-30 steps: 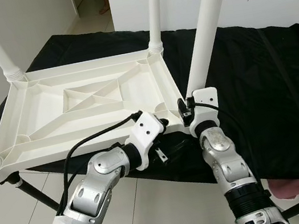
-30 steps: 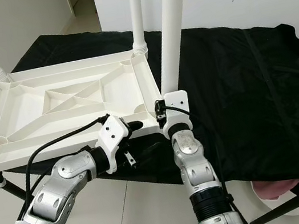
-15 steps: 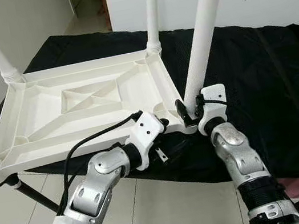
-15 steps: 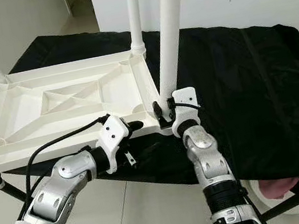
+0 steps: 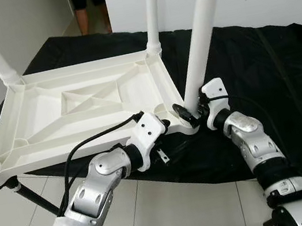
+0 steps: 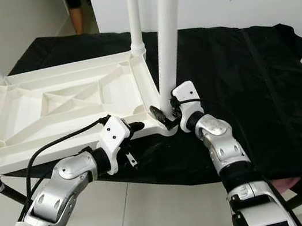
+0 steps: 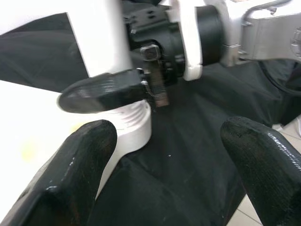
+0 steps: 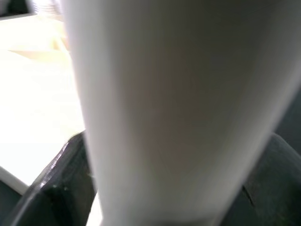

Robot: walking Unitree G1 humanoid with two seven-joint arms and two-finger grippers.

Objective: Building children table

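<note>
A white plastic table top (image 5: 40, 118) lies upside down on a black cloth, with white legs standing up at its corners. My right gripper (image 5: 190, 110) is shut on the base of the near right leg (image 5: 200, 28), just above its socket; in the right wrist view that leg (image 8: 174, 108) sits between the black fingers (image 8: 66, 179). My left gripper (image 5: 166, 125) is at the top's near edge beside that corner. In the left wrist view its fingers (image 7: 75, 174) are spread wide, holding nothing, and face the leg's socket (image 7: 134, 127).
The black cloth (image 5: 260, 70) spreads far to the right of the white top. A person (image 5: 84, 2) stands in the doorway at the back left. Tiled floor (image 5: 175, 214) lies below the near edge, and a black stand leg (image 5: 31, 195) slants under the left corner.
My right forearm has swung out to the right around the leg's base, gripper still on the leg. The left arm has held still. A person in the doorway has moved further into view.
</note>
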